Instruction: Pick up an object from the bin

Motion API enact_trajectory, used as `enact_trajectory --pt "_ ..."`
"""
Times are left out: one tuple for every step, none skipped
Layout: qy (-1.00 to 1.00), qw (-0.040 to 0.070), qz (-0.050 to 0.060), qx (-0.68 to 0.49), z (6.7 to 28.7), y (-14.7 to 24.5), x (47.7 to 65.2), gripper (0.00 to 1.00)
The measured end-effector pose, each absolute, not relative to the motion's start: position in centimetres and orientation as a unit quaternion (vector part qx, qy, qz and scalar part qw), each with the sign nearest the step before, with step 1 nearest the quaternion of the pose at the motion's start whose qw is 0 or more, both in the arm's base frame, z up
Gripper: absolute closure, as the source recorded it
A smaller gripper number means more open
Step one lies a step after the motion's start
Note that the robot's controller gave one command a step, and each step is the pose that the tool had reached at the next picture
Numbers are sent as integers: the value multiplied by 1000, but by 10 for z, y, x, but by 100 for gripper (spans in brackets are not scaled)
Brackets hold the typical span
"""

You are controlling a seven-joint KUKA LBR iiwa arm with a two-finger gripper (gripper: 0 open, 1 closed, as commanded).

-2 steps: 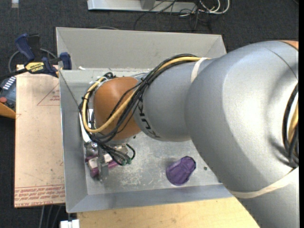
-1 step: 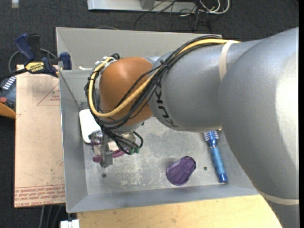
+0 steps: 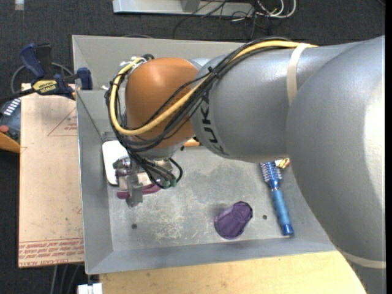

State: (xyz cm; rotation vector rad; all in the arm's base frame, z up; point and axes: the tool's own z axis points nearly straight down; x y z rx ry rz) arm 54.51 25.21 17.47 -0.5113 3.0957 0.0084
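Gripper [image 3: 133,192]: low at the left of the bin [image 3: 184,253], directly over a magenta item [image 3: 150,187] and just beside a white flat piece [image 3: 111,162]. Open or closed: cannot tell. Purple lump [image 3: 233,220] and blue brush [image 3: 280,202]: well apart, to the right.

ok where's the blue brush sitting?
The blue brush lies on the bin floor's right side in the camera view, just right of the purple lump, across from the end effector.
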Motion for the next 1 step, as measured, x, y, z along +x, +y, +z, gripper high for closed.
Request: enact_trajectory --pt "984 3 3 -178 259 247 533 100"
